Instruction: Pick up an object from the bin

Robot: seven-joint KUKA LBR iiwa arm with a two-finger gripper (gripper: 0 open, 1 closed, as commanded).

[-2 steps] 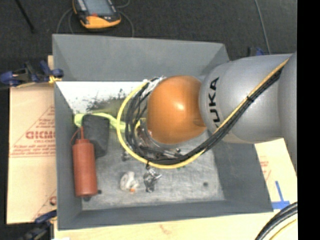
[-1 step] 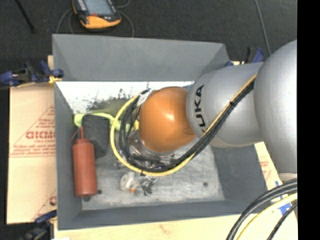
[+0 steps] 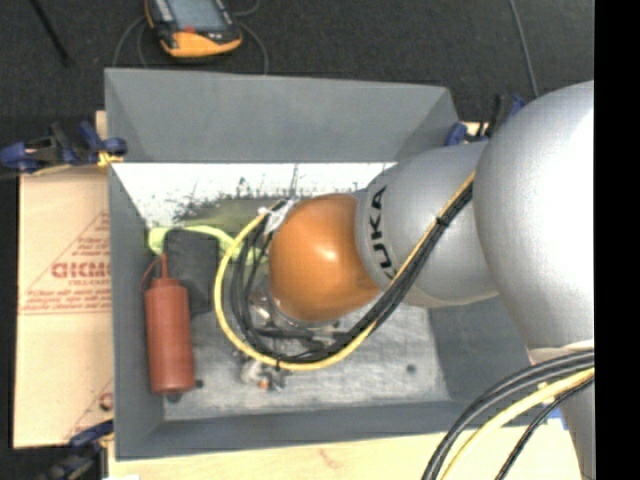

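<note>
Gripper (image 3: 276, 340) low over the middle of the grey bin (image 3: 270, 118), tucked beneath orange wrist cover (image 3: 315, 258) and looped cables (image 3: 232, 298); spread or pressed together, cannot tell. Just beside it, toward the front wall, a small pale scrap (image 3: 262, 374). Further left, a black block (image 3: 192, 258), yellow-green strip (image 3: 165, 235) at its top. Farthest, along the left wall, a red bottle (image 3: 168, 333), neck toward the back.

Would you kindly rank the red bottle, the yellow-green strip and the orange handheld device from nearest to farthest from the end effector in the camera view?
1. yellow-green strip, in the back-left corner.
2. red bottle, lying along the left side of the bin, roughly level with the end effector.
3. orange handheld device, outside the bin, beyond its back wall.
</note>
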